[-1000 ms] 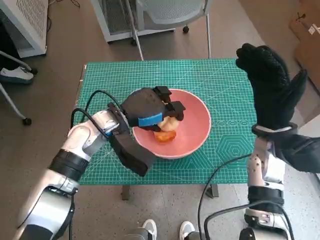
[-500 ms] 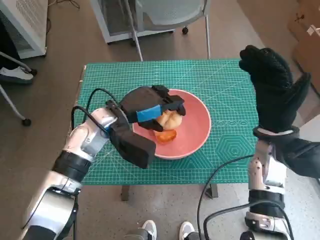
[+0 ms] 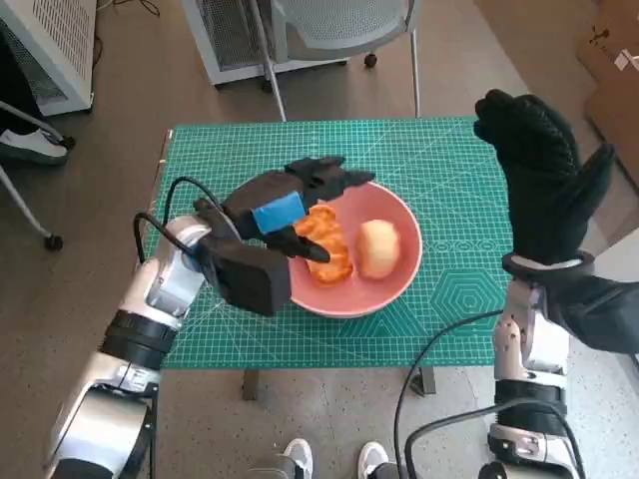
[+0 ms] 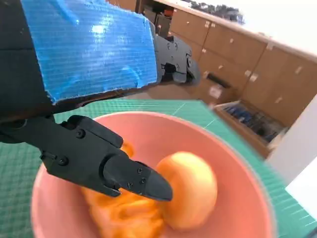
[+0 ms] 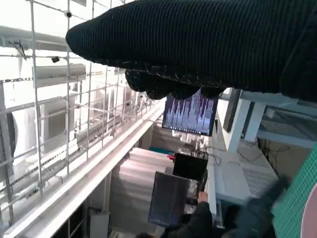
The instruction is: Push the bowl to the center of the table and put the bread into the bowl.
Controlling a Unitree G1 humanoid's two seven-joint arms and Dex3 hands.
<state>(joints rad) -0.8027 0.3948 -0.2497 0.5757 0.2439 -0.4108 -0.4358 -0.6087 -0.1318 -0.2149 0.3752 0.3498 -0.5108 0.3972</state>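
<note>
The pink bowl (image 3: 399, 284) stands near the middle of the green cutting mat (image 3: 439, 170). Inside it lie a pale round bread roll (image 3: 377, 247) and an orange croissant-like bread (image 3: 325, 245). My left hand (image 3: 290, 205) hovers over the bowl's left rim with its fingers spread and nothing in them. In the left wrist view a black finger (image 4: 124, 171) hangs just above the roll (image 4: 190, 191) and the orange bread (image 4: 119, 218) in the bowl (image 4: 237, 173). My right hand (image 3: 544, 180) is raised high at the table's right side, fingers apart, holding nothing.
A chair's legs (image 3: 275, 95) and a white cabinet (image 3: 240, 40) stand beyond the table's far edge. A chair caster (image 3: 53, 241) is on the floor to the left. Feet (image 3: 334, 459) show below the near edge. A person at a laptop (image 5: 198, 218) shows in the right wrist view.
My left hand let go of the roll and rose with fingers spread. The roll now lies in the bowl's right half. The right hand stayed raised.
</note>
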